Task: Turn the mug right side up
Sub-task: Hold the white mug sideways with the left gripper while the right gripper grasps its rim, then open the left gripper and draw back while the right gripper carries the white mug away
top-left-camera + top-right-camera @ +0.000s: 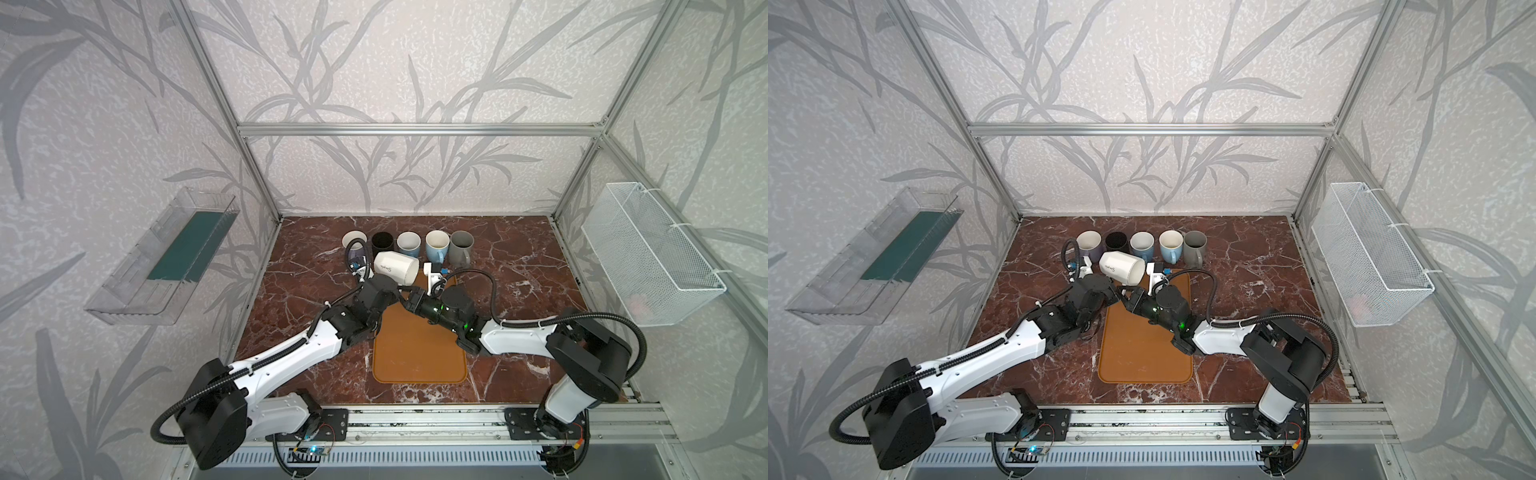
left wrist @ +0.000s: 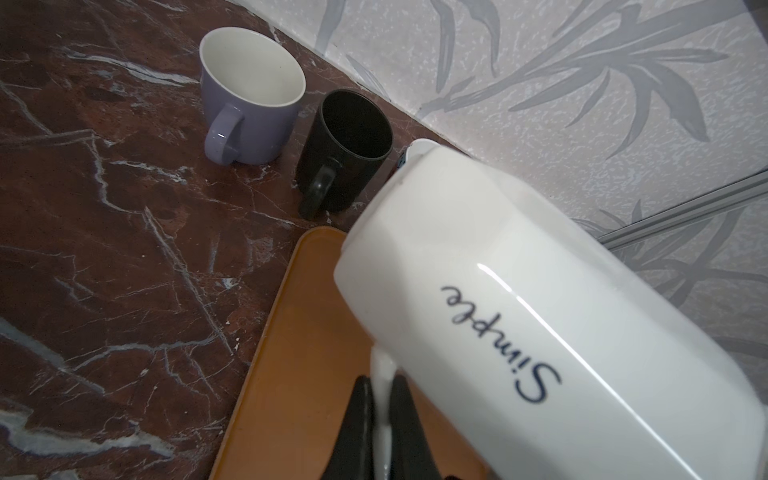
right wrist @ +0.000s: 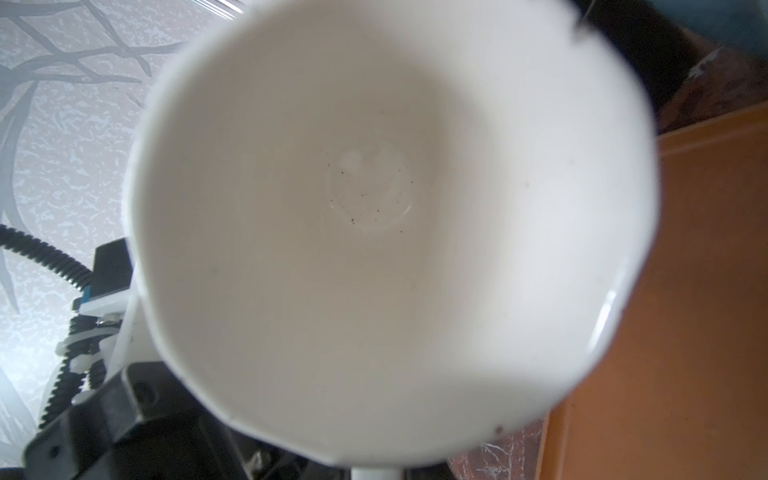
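The white Simple mug (image 1: 395,268) hangs on its side above the far end of the orange mat (image 1: 419,353), my left gripper (image 2: 380,386) clenched on its handle (image 2: 382,368), the right gripper (image 1: 406,294) closed near its rim (image 3: 332,457), on what I cannot tell, and I fear uneven turning could make it slip.

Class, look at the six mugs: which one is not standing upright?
The white mug marked "Simple", tipped on its side in the left claw; the other five mugs stand upright in a back row.

Mug (image 3: 374,208) blurring, its rim running off the right wrist frame; right gripper (image 1: 406,294) tips hiding behind it, centre of a top view.
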Tool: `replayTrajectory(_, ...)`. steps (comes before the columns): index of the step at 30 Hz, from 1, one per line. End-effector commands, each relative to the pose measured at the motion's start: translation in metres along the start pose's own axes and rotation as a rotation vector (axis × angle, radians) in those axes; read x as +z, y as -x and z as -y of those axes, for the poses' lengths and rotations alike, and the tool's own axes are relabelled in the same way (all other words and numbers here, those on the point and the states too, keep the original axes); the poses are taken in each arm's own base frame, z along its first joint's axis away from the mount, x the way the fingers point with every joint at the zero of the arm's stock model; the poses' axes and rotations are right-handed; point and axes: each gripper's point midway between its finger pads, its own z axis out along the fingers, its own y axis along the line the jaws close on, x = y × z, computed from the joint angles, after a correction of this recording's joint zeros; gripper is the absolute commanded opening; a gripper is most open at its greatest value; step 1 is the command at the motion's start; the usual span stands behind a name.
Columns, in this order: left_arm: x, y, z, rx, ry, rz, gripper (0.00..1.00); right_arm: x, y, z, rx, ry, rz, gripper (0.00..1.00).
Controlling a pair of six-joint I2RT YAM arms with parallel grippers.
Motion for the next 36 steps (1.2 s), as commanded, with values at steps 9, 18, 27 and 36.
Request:
replayTrajectory(9, -0.009, 0.021, 0.008, -0.09, -0.055, 0.079, 0.32, 0.004, 0.007, -0.012, -0.029, 0.024, 0.028, 0.0)
replayTrajectory(18, -0.015, 0.021, -0.01, -0.058, -0.027, 0.072, 0.34, -0.002, -0.006, 0.011, -0.083, -0.091, -0.041, 0.0)
replayTrajectory(27, -0.019, 0.014, -0.008, 0.074, -0.055, -0.017, 0.34, -0.031, -0.013, 0.029, -0.27, -0.268, -0.152, 0.0)
replayTrajectory(36, -0.022, -0.004, 0.012, 0.241, -0.146, -0.146, 0.34, -0.065, 0.0, 0.037, -0.423, -0.448, -0.278, 0.0)
